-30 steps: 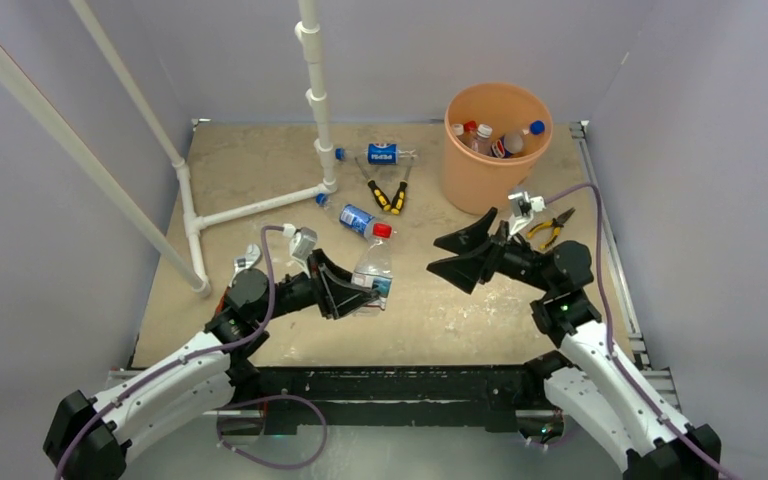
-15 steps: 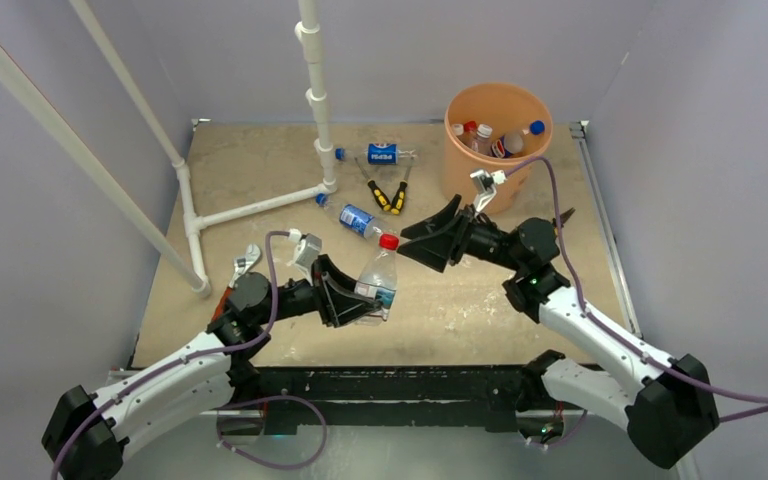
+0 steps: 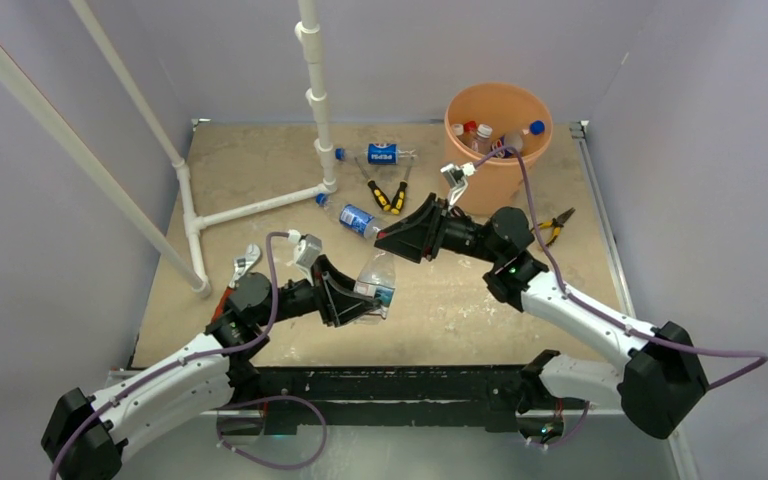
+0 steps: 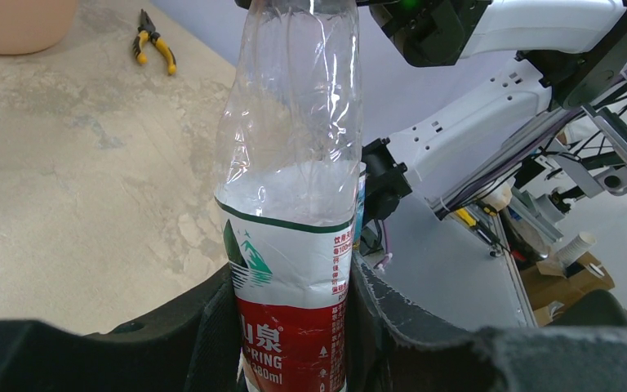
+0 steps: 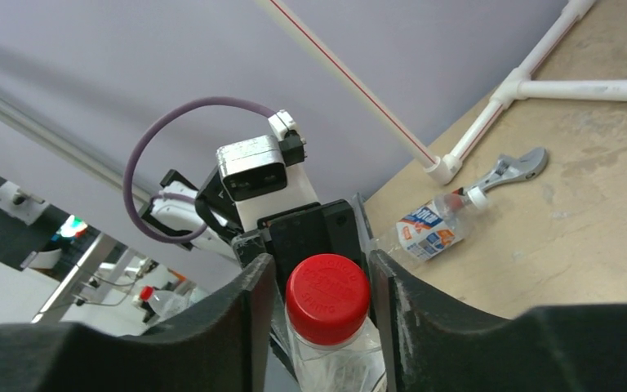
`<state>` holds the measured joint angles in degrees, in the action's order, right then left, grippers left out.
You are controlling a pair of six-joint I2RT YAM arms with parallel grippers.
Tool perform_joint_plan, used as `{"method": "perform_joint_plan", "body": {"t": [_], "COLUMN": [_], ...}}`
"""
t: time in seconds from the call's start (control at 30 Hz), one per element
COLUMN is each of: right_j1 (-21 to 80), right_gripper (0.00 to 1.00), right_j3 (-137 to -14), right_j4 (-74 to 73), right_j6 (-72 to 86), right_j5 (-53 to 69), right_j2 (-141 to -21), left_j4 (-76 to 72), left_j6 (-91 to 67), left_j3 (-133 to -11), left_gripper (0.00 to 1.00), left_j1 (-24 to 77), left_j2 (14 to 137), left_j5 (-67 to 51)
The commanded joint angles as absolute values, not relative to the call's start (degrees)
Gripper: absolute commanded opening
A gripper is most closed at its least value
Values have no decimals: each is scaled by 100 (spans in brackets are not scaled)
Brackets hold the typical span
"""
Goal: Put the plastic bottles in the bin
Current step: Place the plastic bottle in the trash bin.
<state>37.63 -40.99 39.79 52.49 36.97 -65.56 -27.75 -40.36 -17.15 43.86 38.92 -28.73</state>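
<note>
A clear plastic bottle (image 3: 375, 278) with a red cap (image 5: 326, 298) and a red-and-white label (image 4: 290, 310) is held upright above mid-table. My left gripper (image 3: 358, 296) (image 4: 290, 335) is shut on its labelled lower body. My right gripper (image 3: 388, 240) (image 5: 318, 273) reaches over its top, one finger on each side of the cap with a thin gap on both sides; contact lower down is hidden. Two blue-labelled bottles (image 3: 382, 154) (image 3: 357, 218) lie at the back. Another bottle (image 5: 429, 231) lies by the wrench. The orange bin (image 3: 480, 185) at the back right holds several bottles (image 3: 495, 138).
Yellow-and-black screwdrivers (image 3: 388, 196) lie behind the held bottle, and a pair (image 3: 552, 226) of pliers lies right of the bin's foot. A metal wrench (image 3: 244, 263) (image 5: 510, 167) rests at the left. White pipes (image 3: 260, 205) run over the back-left table.
My right arm swung left from the table's right side to the bottle's top, and its jaws narrowed around the cap. My left gripper kept its hold and barely moved.
</note>
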Motion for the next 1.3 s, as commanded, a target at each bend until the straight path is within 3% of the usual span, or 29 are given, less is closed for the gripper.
{"method": "perform_joint_plan", "body": {"t": [0.0, 0.07, 0.1, 0.17, 0.2, 0.27, 0.37, 0.4, 0.47, 0.6, 0.77, 1.0, 1.1, 1.23, 1.27], "right_j1": [3830, 3853, 3858, 3858, 3858, 3866, 3880, 3884, 3885, 3884, 3888, 3884, 3885, 3891, 3892], "right_gripper": [45, 38, 29, 2, 0, 0, 0, 0, 0, 0, 0, 0, 0, 0, 11], "right_j3": [-4385, -4401, -4403, -4403, -4399, -4386, -4401, -4372, -4296, -4065, -3728, -3644, -3613, -3753, -3801], "right_j4": [3954, 3866, 3810, 3684, 3617, 3463, 2668, 2386, 2070, 2070, 2430, 2605, 2787, 2556, 2424], "right_j6": [5120, 5082, 5035, 4916, 4850, 4513, 3467, 3180, 2762, 2542, 2721, 3056, 3211, 3247, 3225], "right_j5": [3668, 3674, 3663, 3624, 3609, 3606, 3429, 3216, 3160, 3287, 3283, 3137, 3225, 3177, 3145], "right_j2": [-6557, -6529, -6507, -6433, -6384, -6212, -5630, -5407, -4995, -4463, -4053, -4091, -4178, -4281, -4281], "left_j4": [-2824, -2813, -2808, -2770, -2667, -2207, -1530, -1550, -1921, -2978, -4116, -4307, -4307, -4303, -4279], "left_j6": [-3854, -3850, -3851, -3884, -3911, -3865, -3731, -3707, -3719, -3805, -4213, -3895, -3831, -3778, -3746], "left_j3": [-1874, -1873, -1876, -1916, -1979, -2263, -2814, -2898, -2908, -2908, -3138, -3225, -3218, -3164, -3144], "left_gripper": [0, 0, 0, 0, 5, 35, 66, 82, 92, 97, 90, 80, 64, 33, 26], "left_j1": [4412, 4412, 4412, 4412, 4419, 4412, 4417, 4413, 4415, 4412, 4482, 4899, 4955, 4967, 4966], "left_j2": [3808, 3789, 3788, 3808, 3844, 3999, 4222, 4254, 4273, 4801, 5997, 6310, 6346, 6227, 6164], "left_j5": [-2745, -2704, -2692, -2640, -2566, -2386, -2104, -2093, -2154, -2838, -3935, -3817, -3735, -3584, -3526]}}
